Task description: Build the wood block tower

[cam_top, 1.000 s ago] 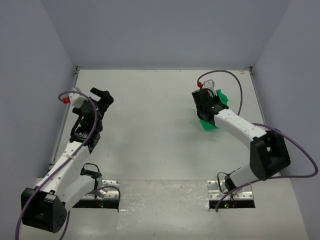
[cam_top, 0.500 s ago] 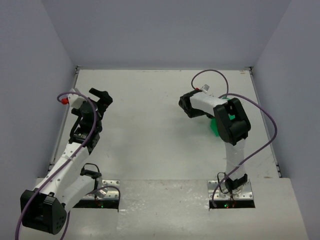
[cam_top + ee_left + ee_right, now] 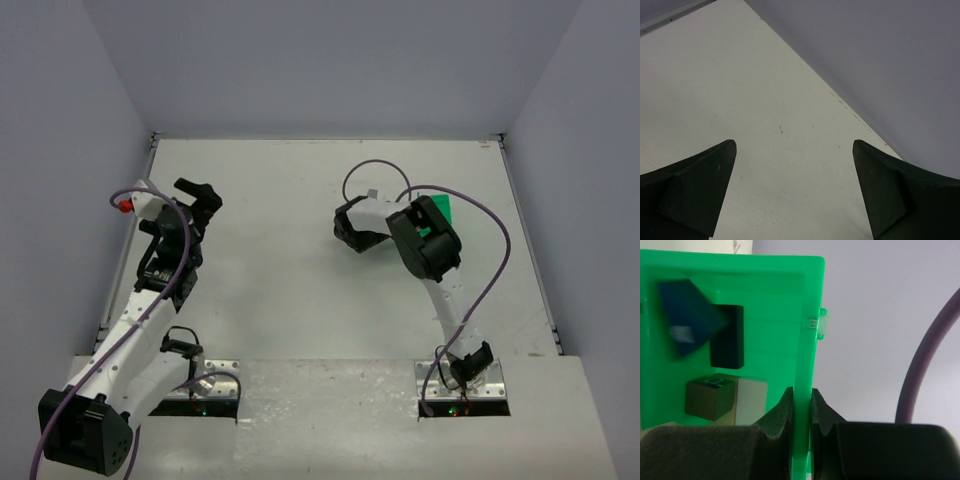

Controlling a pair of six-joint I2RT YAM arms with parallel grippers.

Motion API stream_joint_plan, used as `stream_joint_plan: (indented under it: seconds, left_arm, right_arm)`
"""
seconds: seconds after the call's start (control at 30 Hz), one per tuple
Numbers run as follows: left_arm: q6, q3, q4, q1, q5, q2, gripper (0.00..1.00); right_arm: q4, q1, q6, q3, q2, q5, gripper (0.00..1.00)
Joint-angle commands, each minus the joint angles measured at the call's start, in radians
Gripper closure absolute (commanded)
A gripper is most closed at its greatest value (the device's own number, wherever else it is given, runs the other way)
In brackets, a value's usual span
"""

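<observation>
Hardly shifted since a second ago, my left gripper (image 3: 205, 192) hangs spread wide over the table (image 3: 290, 260) at left; my right gripper (image 3: 801, 399), swung centreward, pinches the green bin (image 3: 775, 300) by its wall, blue and tan wood blocks (image 3: 710, 397) inside, far nearer my right.

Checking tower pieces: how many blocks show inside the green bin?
4 in the bin: a blue wedge upper left, a dark block beside it, a tan cube below, a pale block next to it. Others may hide behind the fingers.
</observation>
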Motion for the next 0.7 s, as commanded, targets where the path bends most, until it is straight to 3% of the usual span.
stream_joint_plan:
  seconds: [0.0,0.27,0.67]
  left_arm:
    - [-0.008,0.004,0.021,0.012,-0.016,-0.014,0.0]
    - [-0.008,0.007,0.024,0.012,-0.006,-0.003,0.0]
    - [-0.003,0.008,0.029,0.012,0.006,0.001,0.0]
  right_arm:
    - [-0.176,0.048,-0.083,0.054,0.082,0.051,1.0]
    - [-0.176,0.105,-0.063,0.118,0.159,-0.017,1.0]
    - [-0.175,0.101,0.077,0.106,0.039,-0.07,1.0]
